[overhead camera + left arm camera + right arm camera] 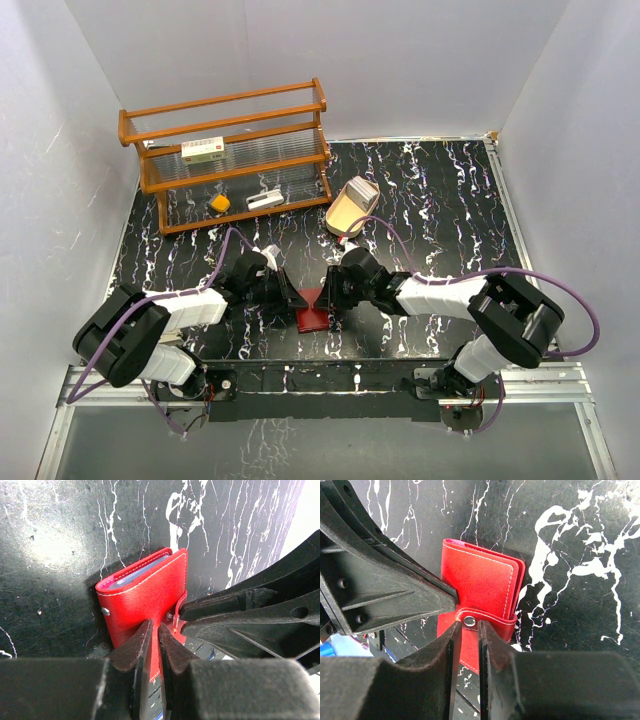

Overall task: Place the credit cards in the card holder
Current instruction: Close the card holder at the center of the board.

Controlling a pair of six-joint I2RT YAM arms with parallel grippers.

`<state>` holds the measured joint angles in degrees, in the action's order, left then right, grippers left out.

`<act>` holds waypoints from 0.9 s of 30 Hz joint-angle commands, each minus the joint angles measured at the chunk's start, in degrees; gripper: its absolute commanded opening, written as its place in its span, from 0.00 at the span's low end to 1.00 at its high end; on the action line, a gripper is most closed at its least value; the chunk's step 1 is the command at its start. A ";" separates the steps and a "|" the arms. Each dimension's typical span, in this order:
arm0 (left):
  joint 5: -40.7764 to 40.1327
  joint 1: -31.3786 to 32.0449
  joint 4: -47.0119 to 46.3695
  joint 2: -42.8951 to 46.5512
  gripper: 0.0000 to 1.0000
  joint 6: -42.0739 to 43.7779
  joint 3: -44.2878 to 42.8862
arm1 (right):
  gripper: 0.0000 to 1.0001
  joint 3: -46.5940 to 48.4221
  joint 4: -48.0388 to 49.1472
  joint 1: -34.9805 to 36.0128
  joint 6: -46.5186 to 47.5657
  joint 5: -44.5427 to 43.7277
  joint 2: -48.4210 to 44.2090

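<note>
As both pinch the card holder [145,590], left tool [155,640], right tool [468,632], nearly closed

Your bench [450,200] is black with white veining. On it, a wooden rack [230,150] stands at the far left, with a tan oval tray [350,207] just to its right. The red card holder [313,318] sits folded at the near middle.

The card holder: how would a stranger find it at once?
On the black marbled table, look near the front edge, where the left gripper and the right gripper meet. The card holder is pinched between them, the only all-red thing: a small folded wallet with a snap tab.
</note>
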<state>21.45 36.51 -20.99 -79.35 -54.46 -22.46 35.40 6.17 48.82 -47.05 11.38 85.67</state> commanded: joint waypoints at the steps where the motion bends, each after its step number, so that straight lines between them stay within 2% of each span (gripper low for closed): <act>1: -2.27 0.14 3.48 0.73 0.10 0.93 1.45 | 0.17 2.78 -2.16 0.65 1.58 -3.24 0.10; 9: -2.25 0.14 3.80 0.71 0.11 0.85 1.58 | 0.13 3.77 -2.68 1.23 1.68 -4.05 1.88; 27: -2.20 0.19 2.70 0.69 0.12 0.65 1.73 | 0.10 9.52 -14.36 3.50 4.78 -7.42 5.56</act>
<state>21.19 36.51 -21.06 -79.00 -54.68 -22.15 43.20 -4.23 51.27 -44.01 6.96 89.08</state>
